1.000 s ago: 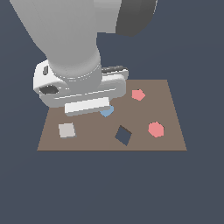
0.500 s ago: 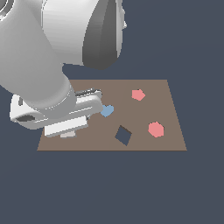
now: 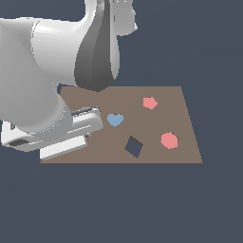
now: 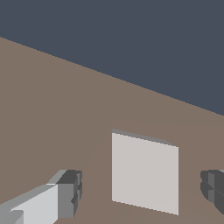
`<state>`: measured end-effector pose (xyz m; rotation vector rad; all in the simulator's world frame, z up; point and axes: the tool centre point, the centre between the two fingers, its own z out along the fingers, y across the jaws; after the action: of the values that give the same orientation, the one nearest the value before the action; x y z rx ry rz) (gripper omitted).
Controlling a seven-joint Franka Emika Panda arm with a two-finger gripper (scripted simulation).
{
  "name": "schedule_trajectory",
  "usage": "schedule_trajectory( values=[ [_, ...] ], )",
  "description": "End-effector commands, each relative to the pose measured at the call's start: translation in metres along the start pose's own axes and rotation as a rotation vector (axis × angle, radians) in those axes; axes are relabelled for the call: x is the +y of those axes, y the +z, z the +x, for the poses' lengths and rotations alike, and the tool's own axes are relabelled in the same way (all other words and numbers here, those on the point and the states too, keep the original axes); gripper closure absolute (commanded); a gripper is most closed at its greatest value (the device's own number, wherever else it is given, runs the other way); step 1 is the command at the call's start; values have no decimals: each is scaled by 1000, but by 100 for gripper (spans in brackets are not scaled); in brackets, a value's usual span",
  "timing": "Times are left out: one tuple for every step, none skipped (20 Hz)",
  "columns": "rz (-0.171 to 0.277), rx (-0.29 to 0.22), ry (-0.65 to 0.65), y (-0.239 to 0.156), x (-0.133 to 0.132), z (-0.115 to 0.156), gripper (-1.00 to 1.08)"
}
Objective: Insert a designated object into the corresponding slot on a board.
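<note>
The light-grey square block [image 4: 145, 173] lies flat on the brown board [image 3: 175, 97], at the near corner on the exterior view's left, where the arm hides it from that camera. In the wrist view the gripper [image 4: 142, 192] hangs low over it with its fingers [image 4: 68, 193] spread apart, one on either side of the block and neither touching it.

The block looks thin, rigid and light, with straight vertical edges; I judge the best hold is across two opposite flat sides, low and centred, so that it does not twist. Being so shallow, it gives the pads little height to grip.

Counted: one grey block, one blue heart [image 3: 115, 119], one pink hexagon [image 3: 169, 140], one pink pentagon [image 3: 150, 102], and one dark diamond-turned square slot [image 3: 134, 146] near the board's near edge.
</note>
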<state>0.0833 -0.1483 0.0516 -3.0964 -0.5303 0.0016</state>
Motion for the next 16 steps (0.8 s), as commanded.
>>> schedule_trajectory(
  values=[
    [0, 1, -6, 1, 3, 2, -92],
    [0, 1, -6, 1, 3, 2, -92],
    [0, 1, -7, 2, 3, 2, -92],
    [0, 1, -7, 2, 4, 2, -92],
    [0, 1, -5, 2, 3, 2, -92],
    [0, 1, -5, 2, 3, 2, -92],
    [0, 1, -5, 3, 3, 2, -92],
    [0, 1, -5, 5, 3, 2, -92],
    [0, 1, -6, 8, 3, 2, -92],
    [0, 1, -6, 12, 3, 2, -92],
    [0, 1, -6, 15, 3, 2, -92],
    [0, 1, -7, 18, 3, 2, -92],
    [0, 1, -7, 20, 3, 2, -92],
    [0, 1, -7, 21, 3, 2, -92],
    [0, 1, -7, 22, 3, 2, -92],
    [0, 1, -7, 22, 3, 2, 108]
  ],
)
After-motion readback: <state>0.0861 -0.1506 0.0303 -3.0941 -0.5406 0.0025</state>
